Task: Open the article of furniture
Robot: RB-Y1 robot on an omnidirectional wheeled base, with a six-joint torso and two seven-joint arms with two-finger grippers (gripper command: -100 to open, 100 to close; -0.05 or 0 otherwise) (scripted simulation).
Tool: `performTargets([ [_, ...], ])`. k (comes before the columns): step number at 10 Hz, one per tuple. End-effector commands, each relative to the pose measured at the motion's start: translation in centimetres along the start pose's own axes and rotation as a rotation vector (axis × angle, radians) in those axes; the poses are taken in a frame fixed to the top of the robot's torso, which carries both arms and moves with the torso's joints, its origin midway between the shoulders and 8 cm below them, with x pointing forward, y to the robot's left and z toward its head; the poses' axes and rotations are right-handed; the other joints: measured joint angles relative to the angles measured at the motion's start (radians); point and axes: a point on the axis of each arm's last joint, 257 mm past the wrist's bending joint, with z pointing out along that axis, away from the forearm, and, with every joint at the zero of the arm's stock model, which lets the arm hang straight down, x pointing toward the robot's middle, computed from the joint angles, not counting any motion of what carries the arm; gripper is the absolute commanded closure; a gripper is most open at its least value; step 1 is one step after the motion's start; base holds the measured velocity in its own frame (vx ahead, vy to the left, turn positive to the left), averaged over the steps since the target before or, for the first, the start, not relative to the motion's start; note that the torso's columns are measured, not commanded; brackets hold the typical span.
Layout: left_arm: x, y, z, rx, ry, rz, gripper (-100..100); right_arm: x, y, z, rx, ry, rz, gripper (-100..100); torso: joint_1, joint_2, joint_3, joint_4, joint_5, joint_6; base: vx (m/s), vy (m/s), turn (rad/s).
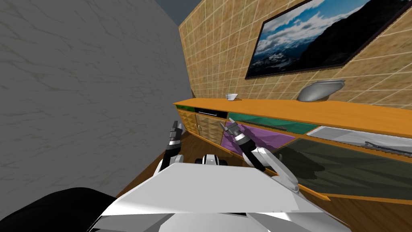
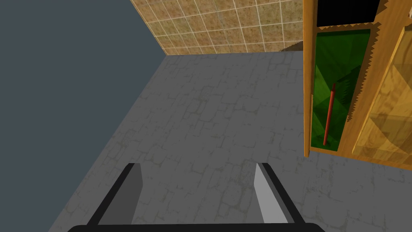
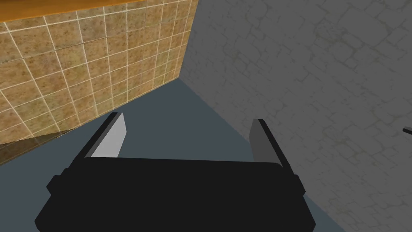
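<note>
1. The left gripper (image 1: pixel 176 128) is hanging low ahead of me on my left. Its fingers (image 2: pixel 134 193) are standing spread with nothing between them, and it is pointing at the grey wall (image 1: pixel 80 100), apart from it.
2. The right gripper (image 1: pixel 227 127) is reaching up in front of the cabinet (image 1: pixel 281 109), before its purple front (image 1: pixel 265 139). Its fingers (image 3: pixel 112 139) are standing spread and gripping nothing. I cannot tell whether it is touching the front.
3. The cabinet, the thing to open, is running long and low along the tiled wall (image 1: pixel 217 52), ahead and to my right, under an orange top. Across its face, fronts are showing in several colours: a teal one (image 1: pixel 273 123) above the purple, a dark one (image 1: pixel 342 169) and a pale one (image 1: pixel 354 135) further right, and wooden doors (image 1: pixel 201 125) toward the grey wall.
4. At the end by the grey wall, a green front (image 2: pixel 342 72) is sitting in its wooden frame with a thin red handle (image 2: pixel 329 114) lying along it. It is lying off to one side of the left gripper, not between the fingers.
5. On the top, a small white cup (image 1: pixel 231 96) is standing near that end, and a grey bowl (image 1: pixel 322 89) is sitting tilted, well along from it.
6. Above the bowl, a dark-framed mountain picture (image 1: pixel 322 36) is hanging on the tiles.
</note>
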Motion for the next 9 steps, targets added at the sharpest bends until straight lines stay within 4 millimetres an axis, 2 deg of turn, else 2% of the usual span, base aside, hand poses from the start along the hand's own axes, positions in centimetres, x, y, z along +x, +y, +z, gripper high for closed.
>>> performTargets([
  [1,0.0,0.0,0.0,0.0,0.0,0.0,0,1.3,-0.1,0.1,-0.006,0.036,-0.114,-100,0.001,0.0,0.0,0.0,0.0,0.0,0.044,0.042,0.005],
  [3,0.0,0.0,0.0,0.0,0.0,0.0,0,3.2,-0.3,0.0,-0.018,0.091,-0.275,-100,-0.001,-0.001,0.0,0.0,0.0,0.0,0.057,0.035,0.016],
  [4,0.0,0.0,0.0,0.0,0.0,0.0,0,3.2,-0.4,0.0,-0.017,0.092,-0.296,-100,0.0,-0.001,-0.001,0.0,0.0,0.0,0.055,0.043,0.007],
  [6,0.0,0.0,0.0,0.0,0.0,0.0,0,5.0,-1.0,-0.2,-0.028,0.143,-0.46,-100,0.001,-0.001,-0.001,0.0,0.0,0.0,0.076,0.061,0.015],
  [9,0.0,0.0,0.0,0.0,0.0,0.0,0,5.8,-1.4,-0.3,-0.036,0.163,-0.572,-100,-0.001,0.0,0.0,0.0,0.0,0.0,0.055,0.033,0.007],
])
